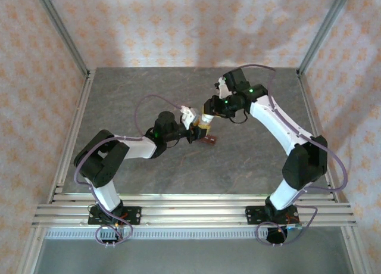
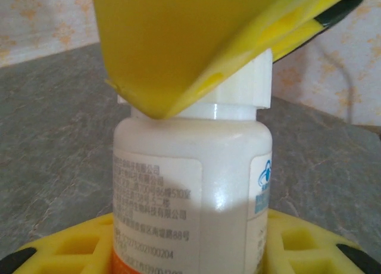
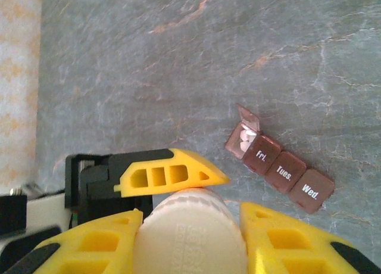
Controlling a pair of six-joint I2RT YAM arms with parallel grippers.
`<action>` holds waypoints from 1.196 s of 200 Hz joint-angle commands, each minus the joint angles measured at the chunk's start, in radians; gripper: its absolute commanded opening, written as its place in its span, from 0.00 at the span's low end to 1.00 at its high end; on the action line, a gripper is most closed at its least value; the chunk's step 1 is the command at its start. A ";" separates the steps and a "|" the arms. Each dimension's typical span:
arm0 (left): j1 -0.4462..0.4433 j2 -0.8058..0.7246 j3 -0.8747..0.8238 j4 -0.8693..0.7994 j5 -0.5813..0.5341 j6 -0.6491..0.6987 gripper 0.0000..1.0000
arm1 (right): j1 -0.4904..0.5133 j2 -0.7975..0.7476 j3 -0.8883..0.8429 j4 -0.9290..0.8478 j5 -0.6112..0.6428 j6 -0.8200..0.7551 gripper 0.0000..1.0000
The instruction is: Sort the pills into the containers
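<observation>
Left arm (image 1: pixel 128 148), right arm (image 1: pixel 277 124): white tubular links, bulky black joints. Thin purple cables (image 1: pixel 155 96) looping alongside. Small green lights (image 1: pixel 156 131) on wrist housings. Black base plates (image 1: pixel 116 214). Fingers (image 3: pixel 286 241) yellow, rectangular cut-outs, black tips.

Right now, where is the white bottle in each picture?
Top external: white bottle at mid-table.
Left wrist: bottle fills the centre, label facing.
Right wrist: bottle bottom centre, cap seen from above.
Shared landmark: the grey marbled table.
</observation>
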 commanded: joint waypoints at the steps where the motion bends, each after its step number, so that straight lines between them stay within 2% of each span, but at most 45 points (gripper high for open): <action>1: -0.018 -0.055 0.020 0.147 -0.101 0.082 0.00 | 0.039 -0.002 -0.043 0.043 0.103 0.213 0.33; 37: -0.019 -0.042 0.022 0.147 -0.104 0.083 0.00 | 0.040 0.004 -0.006 0.006 0.129 0.192 0.38; 71: -0.017 -0.029 0.028 0.151 -0.094 0.080 0.00 | 0.020 -0.001 0.120 -0.085 0.157 0.110 0.65; 84: -0.016 -0.028 0.029 0.155 -0.081 0.076 0.00 | -0.002 -0.003 0.162 -0.116 0.120 0.047 0.71; 127: -0.013 -0.035 0.038 0.155 -0.018 0.046 0.00 | -0.057 -0.034 0.210 -0.191 -0.045 -0.223 0.74; 164: -0.011 -0.037 0.058 0.154 0.039 0.014 0.00 | -0.071 -0.031 0.211 -0.270 -0.097 -0.407 0.75; 239: -0.011 -0.043 0.073 0.134 0.063 0.011 0.00 | -0.073 0.000 0.216 -0.280 -0.140 -0.420 0.73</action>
